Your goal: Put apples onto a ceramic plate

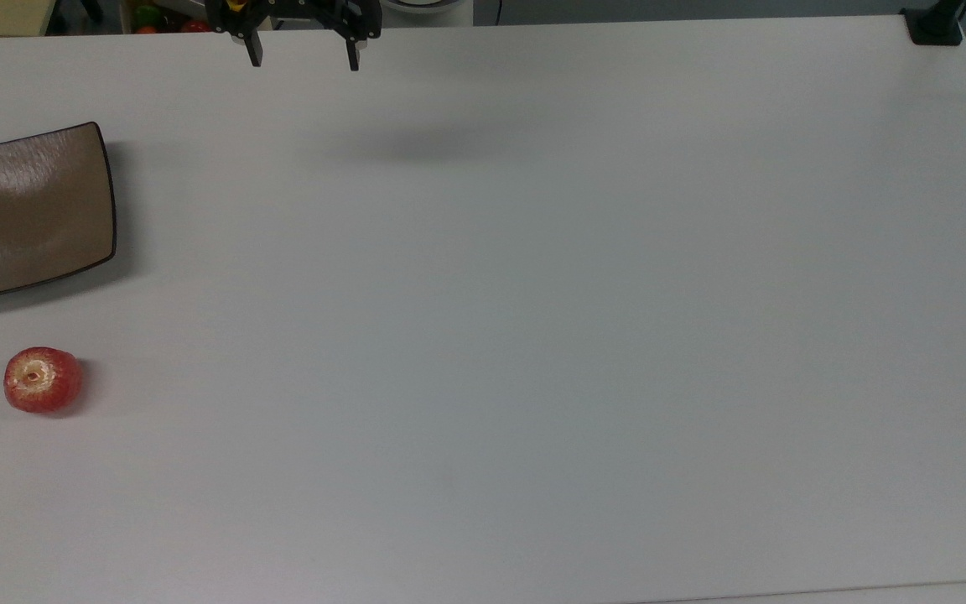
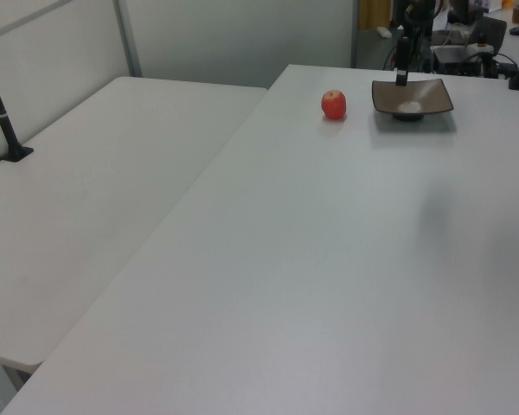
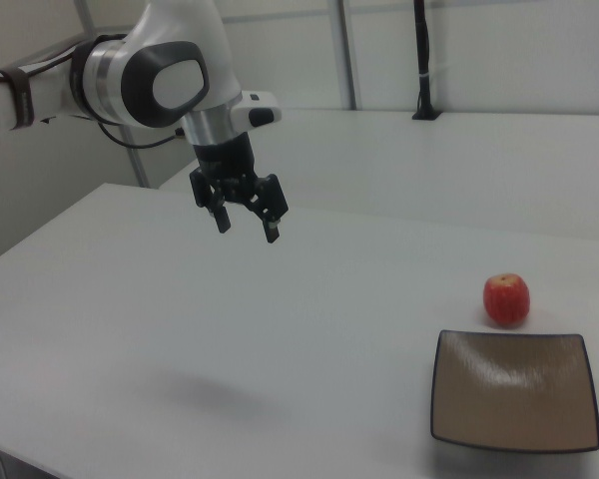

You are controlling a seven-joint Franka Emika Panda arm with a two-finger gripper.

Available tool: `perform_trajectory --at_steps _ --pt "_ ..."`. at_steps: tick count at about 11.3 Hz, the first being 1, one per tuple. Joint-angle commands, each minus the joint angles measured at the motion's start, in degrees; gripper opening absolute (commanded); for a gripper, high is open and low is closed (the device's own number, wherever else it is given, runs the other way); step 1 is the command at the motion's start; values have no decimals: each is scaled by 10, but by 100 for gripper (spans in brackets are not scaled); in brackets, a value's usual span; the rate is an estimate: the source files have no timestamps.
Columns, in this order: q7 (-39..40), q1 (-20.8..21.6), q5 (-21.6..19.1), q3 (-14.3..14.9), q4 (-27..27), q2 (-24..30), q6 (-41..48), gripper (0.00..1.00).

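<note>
Apple not yet picked; gripper waits high and empty, well apart from it.

The approach is the step in hand, by my judgement: the gripper hangs above the table with its fingers spread wide and nothing between them, so the next move calls for travel across to the apple, a descent over it, and a closing around its round sides. The apple sits on the table just beside the ceramic plate, apart from its rim, near the top view's left edge; the plate is bare. The apple stands upright, its pale stem hollow pointing straight up, and being nearly round it has no marked long axis.
</note>
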State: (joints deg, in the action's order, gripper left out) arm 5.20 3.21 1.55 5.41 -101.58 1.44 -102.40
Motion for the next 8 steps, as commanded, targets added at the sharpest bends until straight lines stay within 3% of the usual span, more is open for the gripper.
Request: perform_trajectory --at_steps 1,5,8 --pt "-3 4 8 -1 -16 10 -10 100" --pt "2 3 7 -1 -15 9 -17 100" --pt "2 -14 7 0 -15 -12 -105 100"
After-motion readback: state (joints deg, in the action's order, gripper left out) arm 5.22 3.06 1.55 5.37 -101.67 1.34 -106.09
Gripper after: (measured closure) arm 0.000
